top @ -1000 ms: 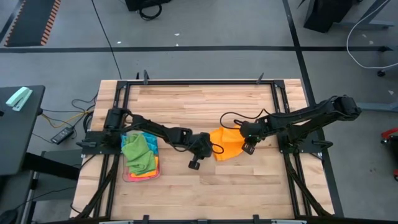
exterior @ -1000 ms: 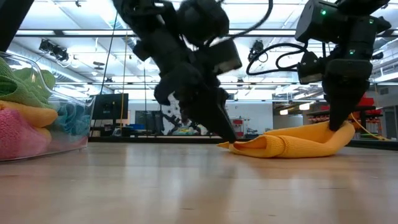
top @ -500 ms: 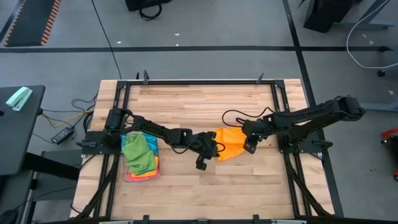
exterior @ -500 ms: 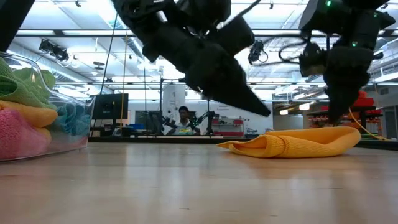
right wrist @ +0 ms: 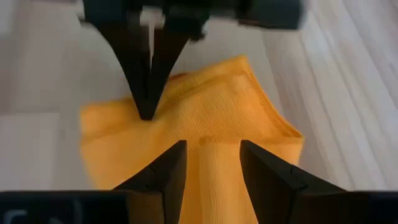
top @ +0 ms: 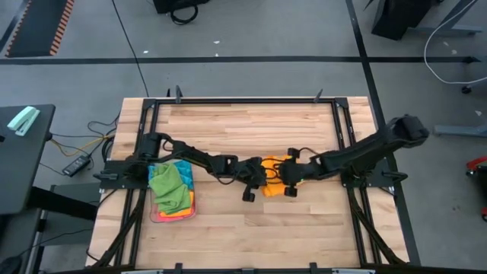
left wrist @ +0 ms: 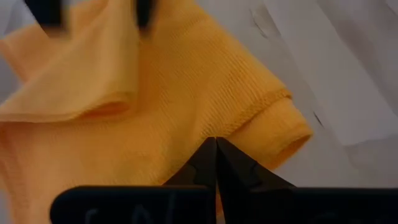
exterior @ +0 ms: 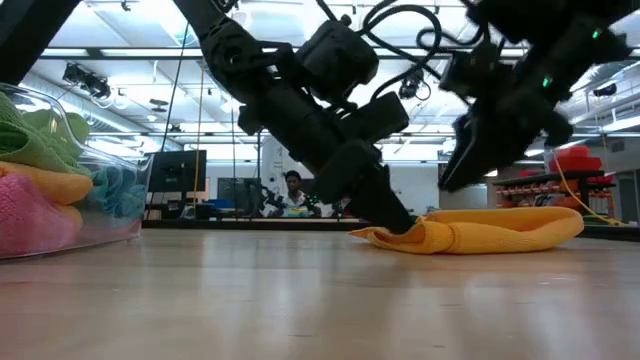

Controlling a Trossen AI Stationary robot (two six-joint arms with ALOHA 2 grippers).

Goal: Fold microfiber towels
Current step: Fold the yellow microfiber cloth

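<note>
pressing closed left gripper (exterior: 405, 226) on orange towel (top: 275, 176); right gripper (right wrist: 208, 163) open above it; tray (top: 173, 216) of towels (top: 169, 187) left.

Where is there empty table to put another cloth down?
Bare wood lies along the table's far edge, beyond both arms, and along the near edge below the orange towel. It is crowded in the middle, where the left end effector, shut on the orange towel, and the open right end effector meet, and at the left, where the clear tray holds towels.
</note>
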